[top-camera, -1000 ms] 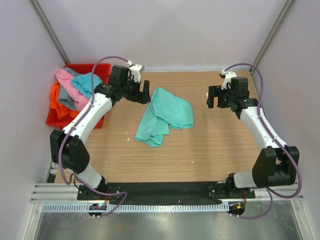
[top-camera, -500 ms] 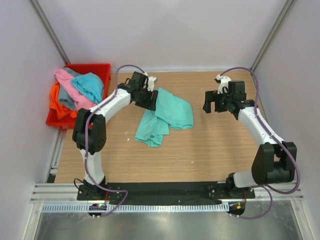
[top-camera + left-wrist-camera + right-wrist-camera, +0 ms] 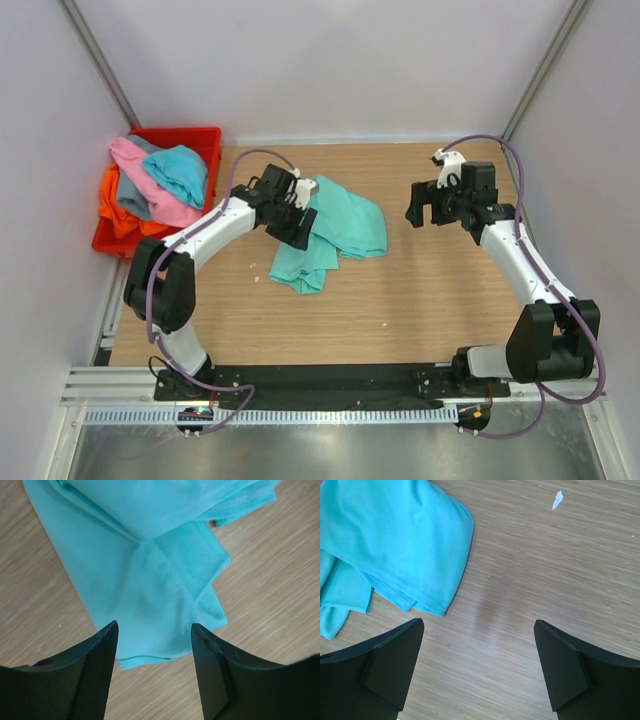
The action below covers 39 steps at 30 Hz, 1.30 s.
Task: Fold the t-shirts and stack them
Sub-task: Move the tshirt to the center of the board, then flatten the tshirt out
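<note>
A mint green t-shirt lies crumpled in the middle of the wooden table. My left gripper hovers over its left edge, pointing down. In the left wrist view the shirt spreads below, and the left gripper is open, with the hem showing between the fingers and no cloth pinched. My right gripper hangs open over bare wood to the right of the shirt. In the right wrist view the shirt's folded edge lies up and to the left of the right gripper.
A red bin stands at the back left, off the table's edge. It holds pink, turquoise, orange and grey t-shirts in a heap. A small white scrap lies on the wood by the right gripper.
My left arm has come down lower over the mint shirt's left edge, and its jaws have narrowed somewhat. The right gripper has shifted slightly to the left.
</note>
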Available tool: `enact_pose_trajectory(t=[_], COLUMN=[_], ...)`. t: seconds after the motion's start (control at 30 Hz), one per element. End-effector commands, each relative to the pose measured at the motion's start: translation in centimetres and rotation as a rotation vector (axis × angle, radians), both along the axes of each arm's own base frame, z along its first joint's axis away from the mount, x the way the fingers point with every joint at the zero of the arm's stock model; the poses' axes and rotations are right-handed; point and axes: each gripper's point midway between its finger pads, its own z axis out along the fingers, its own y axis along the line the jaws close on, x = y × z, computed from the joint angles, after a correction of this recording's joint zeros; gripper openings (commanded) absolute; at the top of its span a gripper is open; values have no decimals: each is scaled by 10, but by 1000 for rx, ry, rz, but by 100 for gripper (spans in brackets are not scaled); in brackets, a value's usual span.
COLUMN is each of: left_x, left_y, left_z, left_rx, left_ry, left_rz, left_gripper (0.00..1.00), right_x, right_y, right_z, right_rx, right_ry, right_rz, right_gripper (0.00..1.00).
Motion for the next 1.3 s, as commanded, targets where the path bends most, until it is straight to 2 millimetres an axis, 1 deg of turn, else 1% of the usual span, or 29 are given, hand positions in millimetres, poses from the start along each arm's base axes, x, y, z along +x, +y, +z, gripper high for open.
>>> enact_pose_trajectory(t=[0.0,0.1,0.17,0.2,0.3,0.33,0.4,0.43,0.57,0.63,0.77,0.83,0.9,1.0,1.07,1.1,1.17,1.27], left_x=[-11,-14,-12,-13,-15,-18,-22,-27,-40,-42,-34,-35,-34,-36,-34,-35,-34,-37], left_y=[8,11,8,8,4,0,-4,-8,-18,-20,-18,-16,-14,-11,-14,-13,-15,-19], left_z=[1,-9,-10,-17,-21,-25,-28,-33,-39,-38,-13,-11,-16,-34,-39,-48,-49,-55], left_rx=[40,85,104,116,123,133,146,164,193,209,198,199,216,248,254,274,276,270], left_ry=[27,27,26,46,69,80,83,85,85,68,-12,-14,-19,16,30,60,81,117], left_rz=[-43,-56,-69,-71,-82,-93,-112,-135,-176,-176,-142,-137,-139,-147,-150,-156,-159,-162], left_gripper=[61,61,61,61,61,61,61,61,61,61,62,63,64,62,61,61,60,59], right_x=[4,3,3,3,5,5,7,7,8,7,5,5,6,9,9,9,8,6], right_y=[5,7,8,8,6,5,5,6,6,6,5,4,3,3,4,5,4,3], right_z=[11,12,11,11,9,8,3,1,-4,-4,-3,-3,-4,-5,-6,-8,-8,-6], right_rx=[29,34,38,37,31,29,27,29,27,26,21,15,11,12,15,16,15,8], right_ry=[-31,-39,-34,-34,-35,-32,-19,-12,3,3,-8,-12,-12,-6,5,11,10,-6], right_rz=[19,25,30,31,24,22,22,24,25,24,21,18,18,15,17,21,22,17], right_gripper=[99,99,99,99,99,99,99,99,99,99,99,99,99,99,99,99,99,99])
